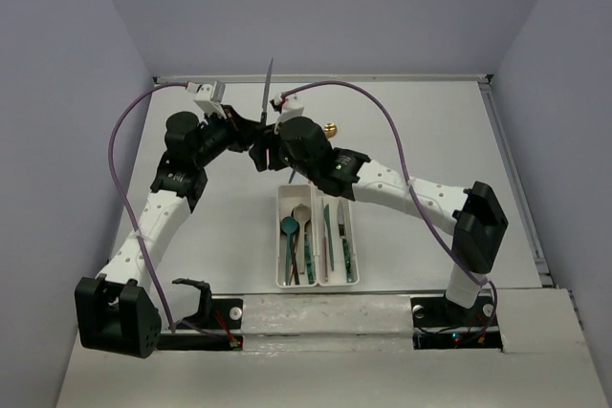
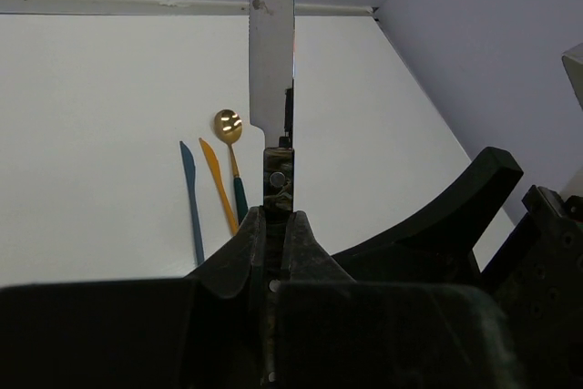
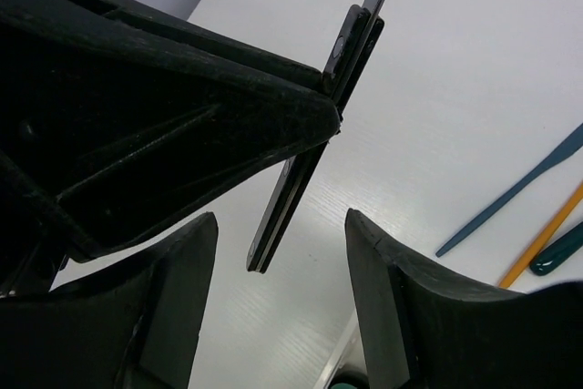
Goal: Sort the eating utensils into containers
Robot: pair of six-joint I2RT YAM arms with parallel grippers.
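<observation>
Left gripper (image 2: 276, 216) pinches knife (image 2: 271, 43), blade up, past tray's (image 1: 283, 200) far end. Right gripper (image 3: 281, 220) spread wide beside it, maybe to take over.

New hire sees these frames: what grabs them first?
The left fingers pinch a silver-bladed knife blade-up over the far middle of the table, and the right fingers stand open either side of its black handle. At the near middle, the white tray holds several utensils; a blue knife, orange knife and gold spoon lie loose.
</observation>
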